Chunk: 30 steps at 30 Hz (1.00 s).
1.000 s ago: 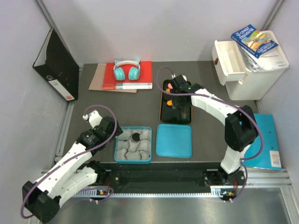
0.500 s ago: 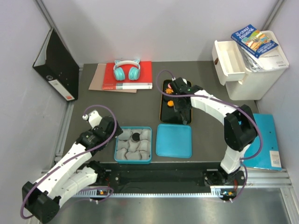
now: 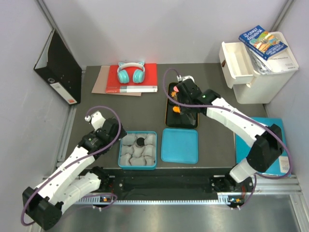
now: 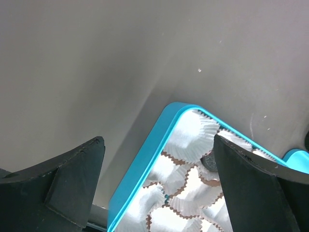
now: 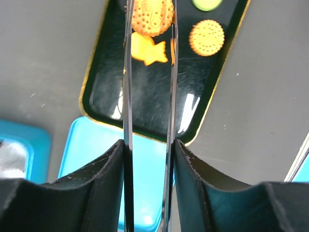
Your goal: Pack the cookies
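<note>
Cookies [image 5: 206, 37] on the tray [image 5: 203, 92], pick likely
Our right gripper [image 5: 150, 14] holds tongs that straddle one to lift it; we cannot tell if they grip. Left gripper [image 4: 158, 140], jaws apart, hangs clear of the tray.

Bright even light; glare on glossy tray [image 5: 104, 87]

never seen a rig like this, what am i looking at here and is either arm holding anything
Two robot arms bolted to a table. One picture looks down from above; the other two come from cameras on each wrist. On the table: a black tray of cookies, a teal box of paper cups with one black cookie in it, and a teal lid. The left gripper has its jaws open, empty. The right gripper: jaws hold metal tongs whose tips flank a round orange cookie; a grip isn't certain.
</note>
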{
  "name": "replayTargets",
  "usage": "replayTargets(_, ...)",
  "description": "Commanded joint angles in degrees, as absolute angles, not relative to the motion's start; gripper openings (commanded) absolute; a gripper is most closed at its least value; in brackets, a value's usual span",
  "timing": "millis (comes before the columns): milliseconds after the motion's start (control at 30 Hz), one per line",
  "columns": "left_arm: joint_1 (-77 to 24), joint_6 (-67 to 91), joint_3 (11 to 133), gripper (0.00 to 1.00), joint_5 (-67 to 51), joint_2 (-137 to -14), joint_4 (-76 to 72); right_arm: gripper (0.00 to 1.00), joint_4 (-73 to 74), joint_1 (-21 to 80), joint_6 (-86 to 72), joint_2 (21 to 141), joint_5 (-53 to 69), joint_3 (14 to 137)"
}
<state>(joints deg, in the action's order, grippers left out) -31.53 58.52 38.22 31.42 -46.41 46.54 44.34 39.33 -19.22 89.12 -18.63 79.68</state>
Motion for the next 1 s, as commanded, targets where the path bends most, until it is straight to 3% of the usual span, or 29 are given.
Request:
replayTargets(0,-31.20,57.48,42.53,0.98,35.24,-46.67,46.84,0.41,46.23,43.75,-18.81,83.59,-20.04,82.18)
replayTargets(467,-22.24,55.73,46.41,0.98,34.55,-47.99,51.24,0.41,46.76,68.71,-20.04,78.57,-18.90,79.89)
replayTargets(967,-17.93,53.70,44.74,0.98,32.17,-46.76,49.92,0.41,44.12,78.92,-22.50,86.74,-14.15,79.19)
